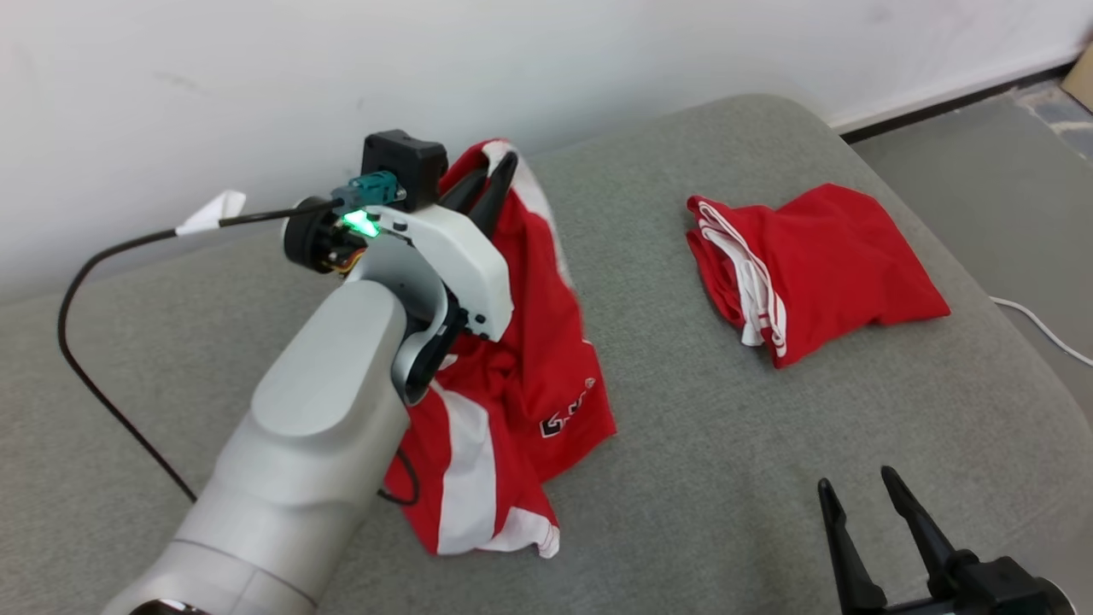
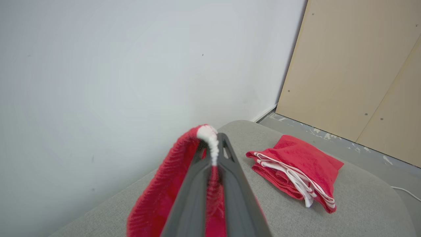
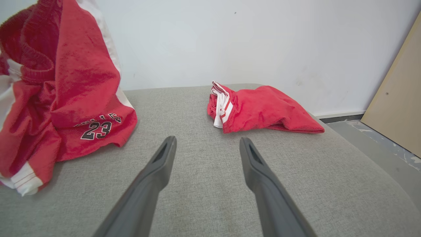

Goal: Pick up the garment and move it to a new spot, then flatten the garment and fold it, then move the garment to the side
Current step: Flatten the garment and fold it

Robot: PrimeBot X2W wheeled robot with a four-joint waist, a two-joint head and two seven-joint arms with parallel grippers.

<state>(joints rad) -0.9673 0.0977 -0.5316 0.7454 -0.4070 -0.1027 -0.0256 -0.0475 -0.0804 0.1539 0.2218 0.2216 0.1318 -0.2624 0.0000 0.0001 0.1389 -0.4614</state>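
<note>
Two red garments lie in the scene, and only one is in hand. The left gripper [image 1: 493, 175] is clamped shut on the upper edge of the red basketball shorts [image 1: 512, 367], pinching a white-trimmed fold between its fingers, as the left wrist view shows close up. The shorts hang from that grip in a crumpled drape at the left of the grey cushion [image 1: 683, 444], near the white wall [image 1: 598, 60]. Their lower white-striped hem rests on the fabric, so they are raised but not clear of the surface. The right gripper [image 1: 856, 480] hovers low over the near right of the cushion with its jaws spread and nothing between them.

By my reading the task is at its very start: the pick-up is under way, and the carry to a new spot, the flattening, the folding and the final move to the side are all left. The folded red garment [image 1: 811, 265] sits well apart on the right of the cushion, a tidy bundle with its white stripes stacked at one edge. It looks finished, though I cannot tell whether it belongs to this task.

Count: two garments, one held and one folded; two grippers, one closed and one open; one cushion; one black cable [image 1: 77, 342] trailing from the left wrist.
</note>
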